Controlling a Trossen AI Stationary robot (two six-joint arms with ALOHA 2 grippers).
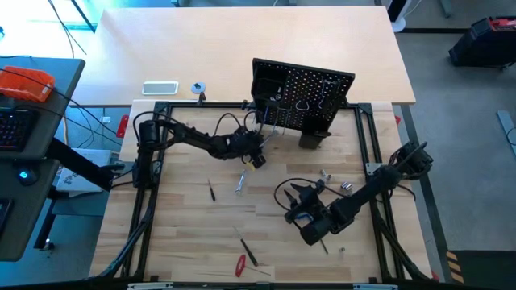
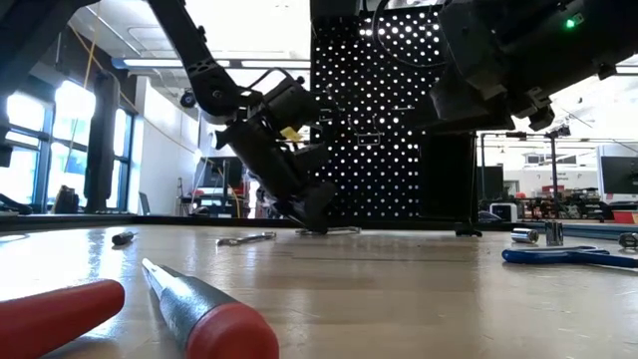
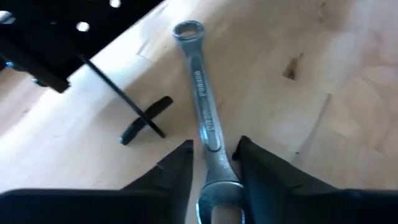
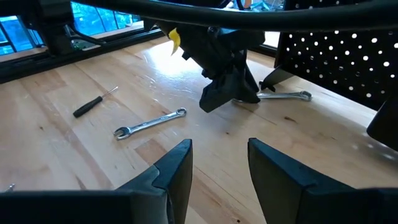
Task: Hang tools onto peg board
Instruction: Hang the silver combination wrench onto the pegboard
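From above, the left gripper is low over the wooden table, just in front of the peg board, which stands upright at the table's far edge. A silver wrench lies a little nearer, its long axis running roughly near to far. The right gripper waits over the right half of the table, beside blue-handled pliers.

At table height, the left gripper tilts steeply down and meets the table just before the peg board. A red-handled screwdriver lies closest to the camera, its shaft pointing away.

The left wrist view shows the two fingers standing on either side of the shank of a combination wrench, narrowed close to it; whether they press it I cannot tell. The wrench lies flat, ring end pointing away from the gripper, open end between the fingers.

In the right wrist view, the right gripper stands open and empty. A second wrench lies flat beyond it, and a small black-handled screwdriver lies farther off.
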